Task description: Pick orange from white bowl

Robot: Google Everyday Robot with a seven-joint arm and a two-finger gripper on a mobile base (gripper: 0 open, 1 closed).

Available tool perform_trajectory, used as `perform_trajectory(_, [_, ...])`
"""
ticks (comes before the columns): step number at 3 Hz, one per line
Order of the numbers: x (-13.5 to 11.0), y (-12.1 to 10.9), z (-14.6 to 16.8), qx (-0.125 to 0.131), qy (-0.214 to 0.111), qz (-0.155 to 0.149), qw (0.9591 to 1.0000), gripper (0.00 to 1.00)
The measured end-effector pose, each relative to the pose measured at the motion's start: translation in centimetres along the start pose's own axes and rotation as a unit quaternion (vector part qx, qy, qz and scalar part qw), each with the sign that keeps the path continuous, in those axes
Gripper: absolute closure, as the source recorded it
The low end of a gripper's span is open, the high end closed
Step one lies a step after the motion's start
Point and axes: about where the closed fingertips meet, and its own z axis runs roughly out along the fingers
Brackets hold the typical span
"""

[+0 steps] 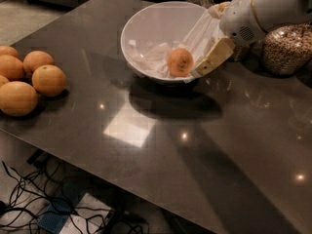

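Note:
The small deep-orange orange (180,62) lies inside the white bowl (146,28), toward its right front, on crumpled white paper. The bowl stands at the back middle of the dark table. My gripper (204,42) comes in from the upper right on a white arm and hangs over the bowl's right rim. It is open and holds nothing. Its lower cream finger (213,57) reaches down just right of the orange, close to it; whether they touch is unclear. The other finger (218,8) shows near the bowl's far right rim.
Several larger, paler oranges (48,80) lie in a group at the table's left edge. A glass jar of brown nuts (286,48) stands right of the bowl behind the arm. Cables lie on the floor below the table's front edge.

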Motion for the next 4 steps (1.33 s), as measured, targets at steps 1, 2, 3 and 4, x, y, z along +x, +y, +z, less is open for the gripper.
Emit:
perform_trajectory(1, [0.0,0.0,0.0,0.0,0.0,0.0,1.0,0.0])
perform_trajectory(2, [-0.4,0.3,0.8,-0.004,-0.013,-0.001,0.9999,0.0])
perform_trajectory(3, [-1.2,0.5,1.8,-0.011,-0.034,0.006,0.9993,0.0])
perform_trajectory(4, [-2.1,0.7,2.9,-0.021,-0.044,0.01,0.9988,0.0])
